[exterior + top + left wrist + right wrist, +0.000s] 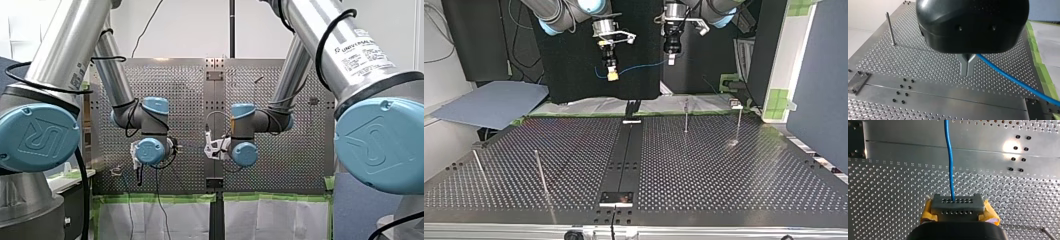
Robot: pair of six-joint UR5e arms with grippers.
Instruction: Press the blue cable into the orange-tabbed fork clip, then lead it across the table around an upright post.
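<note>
While left tool (967, 72) and right tool (957, 206) pinch blue cable (949, 157), table (724, 170) well below.

I count two arms, the left arm (65, 45) and the right arm (330, 45), and two grippers, the left gripper (672, 61) and the right gripper (612, 76). There is one blue cable (644, 66) and one perforated table (724, 170) with one dark centre strip (623, 160). Four upright posts stand on it in the top view — a post (479, 166) and a post (540, 171) left of that strip, a post (686, 116) and a post (738, 125) right of it.
</note>
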